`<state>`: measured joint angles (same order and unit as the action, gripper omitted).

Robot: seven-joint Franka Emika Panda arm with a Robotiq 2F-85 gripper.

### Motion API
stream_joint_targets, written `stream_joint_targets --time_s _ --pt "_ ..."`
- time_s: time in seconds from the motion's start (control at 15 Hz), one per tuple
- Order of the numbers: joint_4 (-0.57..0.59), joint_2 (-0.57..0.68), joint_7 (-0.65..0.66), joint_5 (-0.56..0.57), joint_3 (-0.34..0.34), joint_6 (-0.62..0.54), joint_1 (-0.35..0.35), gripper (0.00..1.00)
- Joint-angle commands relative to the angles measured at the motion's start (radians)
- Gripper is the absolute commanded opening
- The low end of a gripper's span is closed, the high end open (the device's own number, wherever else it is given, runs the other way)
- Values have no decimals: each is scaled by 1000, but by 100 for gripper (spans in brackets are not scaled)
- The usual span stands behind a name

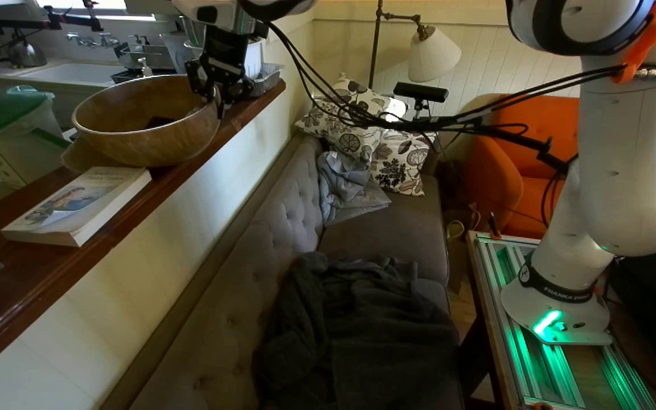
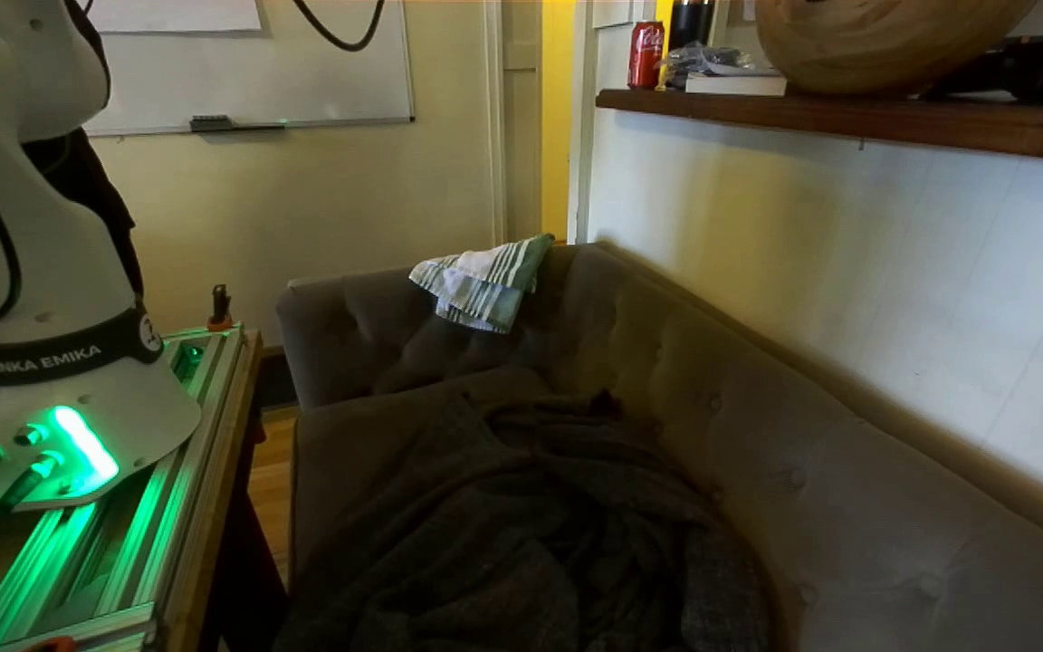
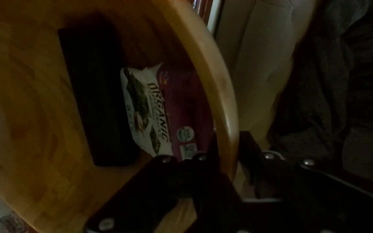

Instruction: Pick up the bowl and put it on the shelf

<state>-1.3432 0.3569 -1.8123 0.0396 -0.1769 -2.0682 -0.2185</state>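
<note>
On or just above the dark-brown shelf (image 1: 26, 279) (unclear), wooden bowl (image 1: 146, 145) has its rim (image 3: 223, 100) pinched in the gripper (image 3: 228, 145); likely stiff but slick, rim hold suits, though snack packet (image 3: 170, 116) and black block (image 3: 97, 97) inside may tip it.

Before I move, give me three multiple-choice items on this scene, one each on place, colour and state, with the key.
1. On what does the book lie?
A) the sofa
B) the shelf
C) the floor

2. What colour is the armchair?
A) orange
B) blue
C) green

3. How is the pincer?
A) open over the sofa
B) out of view
C) closed on the rim of the bowl

1 B: an exterior view shows it flat on dark-brown wood.
2 A: an exterior view shows its armrest and back orange.
3 C: in the wrist view, its fingers closely flank the rim.
</note>
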Motion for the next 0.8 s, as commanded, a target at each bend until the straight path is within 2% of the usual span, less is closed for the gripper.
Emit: stream_joint_targets --time_s 0.0,0.27,0.33,0.73 --pt "116 70 38 -94 52 9 41 4" --pt "179 128 70 -111 75 -12 53 4" --pt "185 139 85 -93 52 -21 36 4" --pt "251 182 103 -70 56 3 41 4"
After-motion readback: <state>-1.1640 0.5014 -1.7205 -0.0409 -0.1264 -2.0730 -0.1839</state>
